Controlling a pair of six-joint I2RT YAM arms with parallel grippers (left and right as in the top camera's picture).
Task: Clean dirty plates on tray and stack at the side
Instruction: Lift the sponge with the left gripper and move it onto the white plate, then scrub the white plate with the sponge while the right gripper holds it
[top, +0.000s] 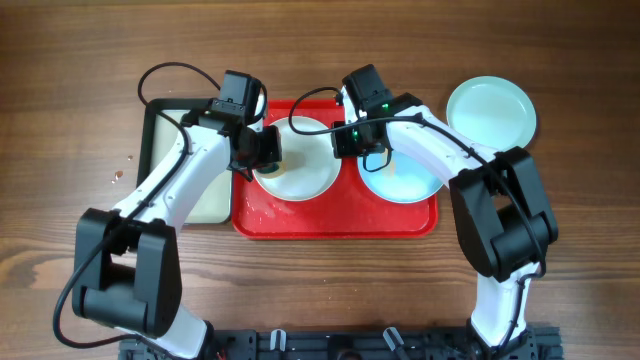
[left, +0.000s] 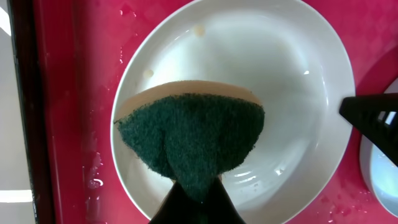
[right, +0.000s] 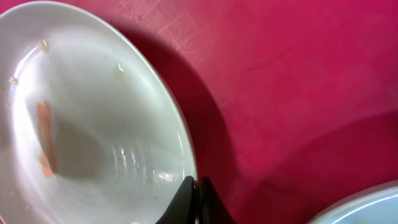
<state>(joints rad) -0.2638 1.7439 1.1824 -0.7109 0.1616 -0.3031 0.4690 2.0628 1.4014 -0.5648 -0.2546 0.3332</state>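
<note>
A white plate (top: 305, 170) lies on the left half of the red tray (top: 335, 222). My left gripper (top: 268, 152) is shut on a green-and-yellow sponge (left: 189, 140), which rests over the near left part of the white plate (left: 280, 74). My right gripper (right: 198, 182) is shut on the rim of the white plate (right: 81, 124), at its right edge. An orange smear (right: 45, 146) and a few crumbs mark that plate's inside. A pale blue plate (top: 402, 182) sits on the tray's right half, partly under my right arm. Another pale blue plate (top: 490, 110) lies on the table off the tray, at the back right.
A black-rimmed tray (top: 160, 150) with a pale inside lies just left of the red tray, under my left arm. Water drops show on the red tray (left: 68, 93). Bare wooden table surrounds both trays.
</note>
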